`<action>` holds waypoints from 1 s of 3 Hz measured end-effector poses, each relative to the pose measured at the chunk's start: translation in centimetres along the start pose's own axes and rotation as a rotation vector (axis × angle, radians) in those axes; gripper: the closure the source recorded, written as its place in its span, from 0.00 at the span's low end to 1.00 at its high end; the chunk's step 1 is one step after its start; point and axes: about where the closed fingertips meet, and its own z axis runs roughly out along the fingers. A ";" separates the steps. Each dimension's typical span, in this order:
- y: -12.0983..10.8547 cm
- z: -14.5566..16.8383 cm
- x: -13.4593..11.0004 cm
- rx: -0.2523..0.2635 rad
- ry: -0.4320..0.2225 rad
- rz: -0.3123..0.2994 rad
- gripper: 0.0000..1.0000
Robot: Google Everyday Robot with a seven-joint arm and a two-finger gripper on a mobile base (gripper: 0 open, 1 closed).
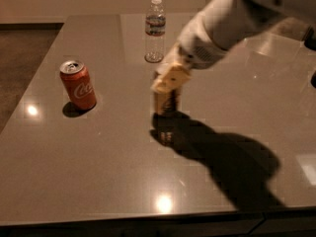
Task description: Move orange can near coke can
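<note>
The coke can (78, 85) is red with white script and stands upright on the left part of the table (98, 172). The orange can (167, 101) is golden-tan and sits in my gripper (169, 83) near the middle of the table, to the right of the coke can and well apart from it. My gripper is shut on the orange can and covers its top. The can's bottom is at or just above the table top; I cannot tell which. My white arm comes in from the upper right.
A clear water bottle (155, 29) with a white cap stands upright at the back of the table, behind the orange can. The table's left edge borders dark floor. The arm's shadow falls across the right front of the table.
</note>
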 end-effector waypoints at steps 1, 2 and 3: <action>-0.1 2.7 -3.2 -0.038 -0.017 -0.037 1.00; -0.1 6.0 -8.1 -0.067 -0.047 -0.103 1.00; -0.4 7.6 -10.0 -0.079 -0.057 -0.125 1.00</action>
